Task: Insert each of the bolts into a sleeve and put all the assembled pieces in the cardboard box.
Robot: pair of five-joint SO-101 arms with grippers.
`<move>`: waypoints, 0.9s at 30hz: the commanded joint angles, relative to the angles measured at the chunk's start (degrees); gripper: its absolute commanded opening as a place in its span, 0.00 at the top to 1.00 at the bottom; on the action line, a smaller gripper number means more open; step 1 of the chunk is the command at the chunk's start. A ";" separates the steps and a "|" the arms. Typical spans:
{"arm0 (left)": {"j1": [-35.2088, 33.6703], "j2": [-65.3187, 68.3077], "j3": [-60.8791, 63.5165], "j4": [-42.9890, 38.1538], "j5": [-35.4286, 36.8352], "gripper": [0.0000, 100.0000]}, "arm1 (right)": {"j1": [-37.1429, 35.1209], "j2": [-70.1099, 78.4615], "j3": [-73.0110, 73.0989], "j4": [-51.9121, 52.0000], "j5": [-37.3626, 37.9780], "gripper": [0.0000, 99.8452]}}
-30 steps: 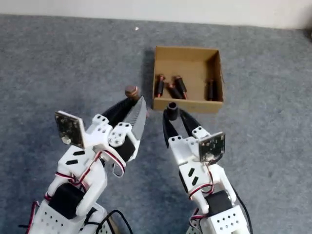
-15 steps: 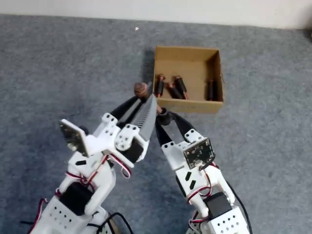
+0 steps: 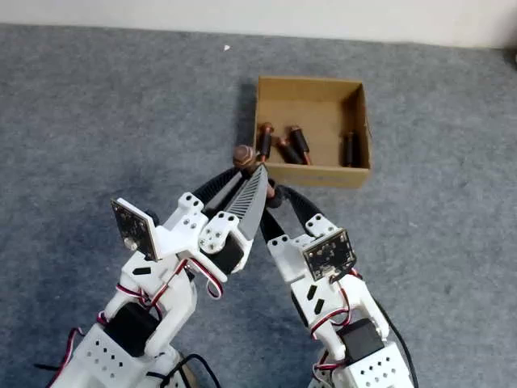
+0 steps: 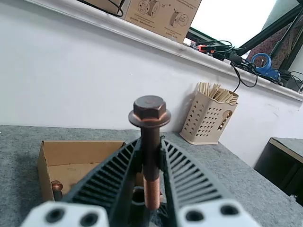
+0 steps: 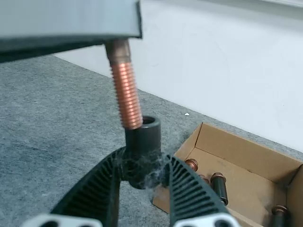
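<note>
**Bolt tip at the sleeve's mouth, just in front of the box**

In the high view, the two arms meet near the front wall of the cardboard box [image 3: 311, 175], which stands on the grey surface [image 3: 97, 121]. The left gripper [image 3: 246, 171] pinches a copper bolt [image 3: 242, 154] with its head up. The right gripper [image 3: 273, 194] sits just beside it, and from above the sleeve in it is mostly hidden. Four assembled pieces [image 3: 283, 149] lie inside the box, three towards one side and one by the opposite wall.

The left wrist view shows the grip more plainly. The ribbed fingers [image 4: 118, 165] press against the bolt's shank below the hex head, and the bolt stands upright.

The right wrist view shows the meeting point from the side. The black sleeve [image 5: 142, 142] is clamped upright between the right gripper's fingers [image 5: 187, 184], open end up. The bolt's threaded tip is at the sleeve's rim, slightly to one side. Whether it has entered the bore cannot be told.
</note>
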 commanded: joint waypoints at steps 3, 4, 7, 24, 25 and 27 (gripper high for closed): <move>-1.89 -0.75 -0.57 -4.66 0.35 1.00 | -0.66 -1.36 6.90 0.04 0.53 1.00; -1.89 -0.75 -0.57 -4.66 0.35 1.00 | -0.66 -1.36 6.90 0.04 0.53 1.00; -1.63 -0.75 -0.40 -4.75 0.35 1.00 | -0.75 -1.36 6.90 0.04 0.62 1.00; -4.62 -0.75 2.59 -5.10 0.26 1.00 | -2.33 -1.45 6.81 -0.13 0.70 1.00; -4.70 -0.75 2.68 -5.10 0.26 1.00 | -2.33 -1.45 6.73 -0.13 0.70 1.00; -4.44 -0.84 3.65 -5.10 0.26 1.00 | -2.33 -1.45 6.73 -0.13 0.70 1.00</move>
